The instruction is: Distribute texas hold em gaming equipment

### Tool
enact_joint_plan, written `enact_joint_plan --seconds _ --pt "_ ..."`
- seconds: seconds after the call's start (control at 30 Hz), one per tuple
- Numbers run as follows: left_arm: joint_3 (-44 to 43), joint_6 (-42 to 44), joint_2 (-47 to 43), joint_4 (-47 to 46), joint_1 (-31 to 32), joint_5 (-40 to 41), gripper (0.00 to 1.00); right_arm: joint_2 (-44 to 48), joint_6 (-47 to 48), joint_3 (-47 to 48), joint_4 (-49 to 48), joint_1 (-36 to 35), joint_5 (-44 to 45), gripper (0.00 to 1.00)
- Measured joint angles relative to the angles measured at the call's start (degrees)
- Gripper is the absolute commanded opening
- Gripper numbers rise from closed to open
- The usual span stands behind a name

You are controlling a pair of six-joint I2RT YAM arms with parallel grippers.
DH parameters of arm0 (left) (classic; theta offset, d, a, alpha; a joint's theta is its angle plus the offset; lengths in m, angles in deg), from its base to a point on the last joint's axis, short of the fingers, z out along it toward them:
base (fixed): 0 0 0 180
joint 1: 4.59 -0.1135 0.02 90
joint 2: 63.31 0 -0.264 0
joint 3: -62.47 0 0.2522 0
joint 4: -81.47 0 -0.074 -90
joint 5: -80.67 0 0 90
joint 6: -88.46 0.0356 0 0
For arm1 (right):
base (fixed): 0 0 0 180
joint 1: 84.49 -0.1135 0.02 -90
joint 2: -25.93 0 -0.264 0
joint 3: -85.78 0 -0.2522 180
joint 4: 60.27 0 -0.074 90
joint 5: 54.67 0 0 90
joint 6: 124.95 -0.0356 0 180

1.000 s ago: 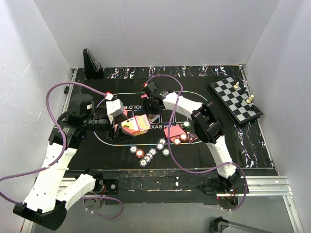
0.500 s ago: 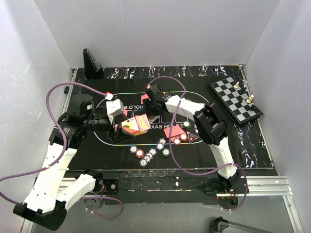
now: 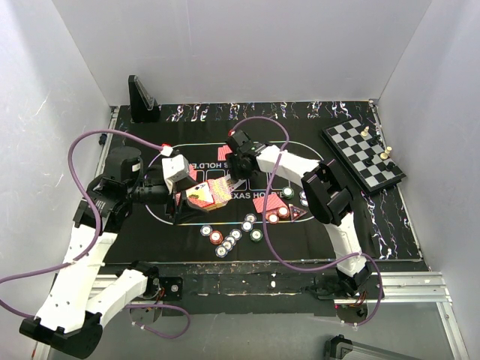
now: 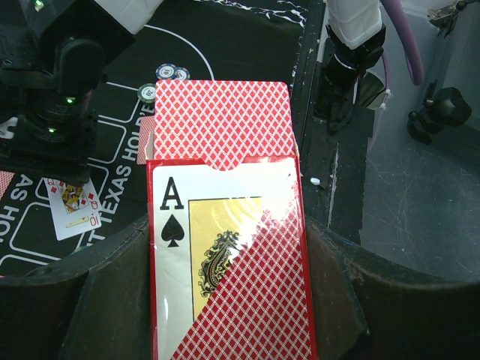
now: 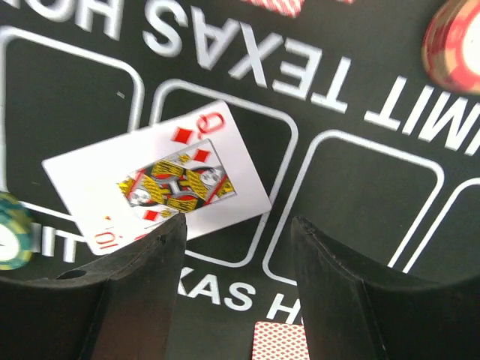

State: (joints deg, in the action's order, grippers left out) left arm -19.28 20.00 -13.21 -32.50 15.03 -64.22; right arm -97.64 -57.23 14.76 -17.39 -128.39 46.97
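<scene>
Red-backed card box [image 4: 225, 225] clamped by its long sides in left gripper [image 4: 225, 300], jaws part-closed against it; ace of spades on the front, flap end pointing away. Holds it over the black mat [image 3: 150, 225], left of centre. Right gripper [image 5: 232, 232] spread open, nothing between the fingers; hovers low over a face-up queen of diamonds [image 5: 161, 180] lying on the printed boxes mid-mat. Loose chips [image 3: 232, 236] clustered near the mat's front edge. More red-backed cards [image 3: 268, 202] right of centre, chips resting on them. Chessboard [image 3: 364, 154] at far right.
</scene>
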Motion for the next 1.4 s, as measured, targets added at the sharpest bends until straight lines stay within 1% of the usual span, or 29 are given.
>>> enact_joint_plan --seconds 0.1,0.23,0.33,0.47,0.6,0.77,1.0,1.27,1.4 --pt "0.0 -0.1 -0.3 0.0 0.0 0.0 0.0 -0.4 0.2 4.5 1.9 -0.2 -0.1 0.65" --pt "0.0 -0.2 -0.8 0.1 0.0 0.0 0.0 -0.7 0.2 10.7 0.3 -0.8 -1.7 0.65" --pt "0.0 -0.3 -0.9 0.0 0.0 0.0 0.0 -1.3 0.0 12.2 -1.6 -1.6 -4.3 0.65" --pt "0.0 -0.6 -0.9 0.0 0.0 0.0 0.0 -4.4 -0.9 12.2 -2.8 -2.2 -7.8 0.65" --pt "0.0 -0.7 -0.9 0.0 0.0 0.0 0.0 -6.2 -2.3 9.7 -3.2 -2.4 -10.6 0.64" --pt "0.0 -0.8 -0.9 0.0 0.0 0.0 0.0 -5.8 -3.7 7.2 -5.5 -2.4 -12.3 0.64" --pt "0.0 -0.8 -0.9 0.0 0.0 0.0 0.0 -2.7 -5.0 1.5 -9.0 -2.3 -13.7 0.64" --pt "0.0 -1.1 -0.8 -0.1 0.0 0.0 0.0 3.1 -5.7 -7.7 -10.8 -2.3 -13.3 0.64" --pt "0.0 -1.2 -0.8 -0.4 0.0 0.0 0.0 4.0 -5.8 -8.9 -10.9 -2.3 -12.4 0.64"
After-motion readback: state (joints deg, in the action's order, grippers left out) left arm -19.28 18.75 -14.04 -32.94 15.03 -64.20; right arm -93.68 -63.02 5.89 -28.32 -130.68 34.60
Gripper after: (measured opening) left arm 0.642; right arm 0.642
